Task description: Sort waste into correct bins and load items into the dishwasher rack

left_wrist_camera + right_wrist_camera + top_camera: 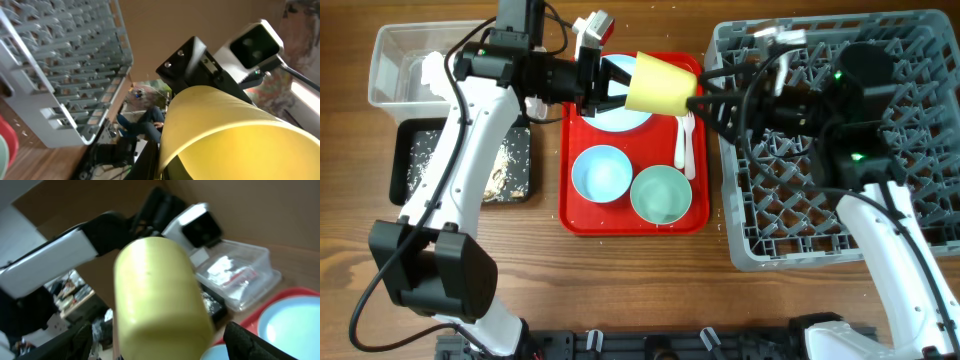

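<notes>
Yellow cup [660, 82] on its side in air above red tray [698, 218], over pale-blue plate [618, 121], between both arms. Left pincer [612, 88] clenched on cup's wide rim end. Right pincer [706, 96] spread, fingers [250, 340] flanking cup base, gaps showing. Dishwasher rack [920, 60] on desk [620, 290], just right of tray.

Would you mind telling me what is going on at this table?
The left gripper holds the yellow cup sideways above the red tray, while the right gripper reaches for its base, jaws apparently open. It looks like a handover towards the dishwasher rack. The plate, two bowls and cutlery lie on the tray.
</notes>
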Robot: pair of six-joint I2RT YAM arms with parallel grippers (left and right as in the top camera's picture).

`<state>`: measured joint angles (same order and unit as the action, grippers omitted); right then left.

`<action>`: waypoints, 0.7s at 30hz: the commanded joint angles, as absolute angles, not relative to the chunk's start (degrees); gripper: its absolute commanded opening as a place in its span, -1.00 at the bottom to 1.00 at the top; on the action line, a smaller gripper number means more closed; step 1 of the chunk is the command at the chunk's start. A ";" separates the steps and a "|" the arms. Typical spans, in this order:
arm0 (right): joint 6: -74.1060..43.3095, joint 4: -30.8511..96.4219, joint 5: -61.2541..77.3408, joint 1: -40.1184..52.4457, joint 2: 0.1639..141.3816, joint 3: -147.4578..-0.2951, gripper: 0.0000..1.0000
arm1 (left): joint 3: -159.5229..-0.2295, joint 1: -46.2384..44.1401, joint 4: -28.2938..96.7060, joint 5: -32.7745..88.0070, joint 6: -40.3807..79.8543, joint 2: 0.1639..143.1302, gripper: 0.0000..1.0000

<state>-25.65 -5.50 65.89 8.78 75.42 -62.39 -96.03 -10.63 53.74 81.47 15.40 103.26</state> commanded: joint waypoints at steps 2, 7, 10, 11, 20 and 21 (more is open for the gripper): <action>-25.41 -9.67 66.04 14.26 74.81 -63.29 0.59 | -96.66 -11.03 53.65 86.37 15.70 102.74 -0.92; -25.47 -13.04 65.01 17.65 76.64 -63.29 0.40 | -96.66 -11.03 53.65 87.22 15.70 102.76 -0.92; -25.69 -14.57 65.04 17.82 76.64 -63.29 0.18 | -96.66 -11.03 53.65 87.20 15.68 102.76 -0.92; -25.67 -14.57 65.04 17.82 76.64 -63.29 0.01 | -96.66 -11.03 53.65 87.20 15.68 102.76 -0.92; -19.62 9.63 62.57 -1.50 76.44 -63.29 -0.03 | -96.66 -4.80 53.43 83.70 15.66 102.76 -0.46; -18.04 14.76 59.37 -4.05 75.90 -63.29 -0.03 | -96.66 -3.60 53.43 80.14 15.66 102.76 -0.46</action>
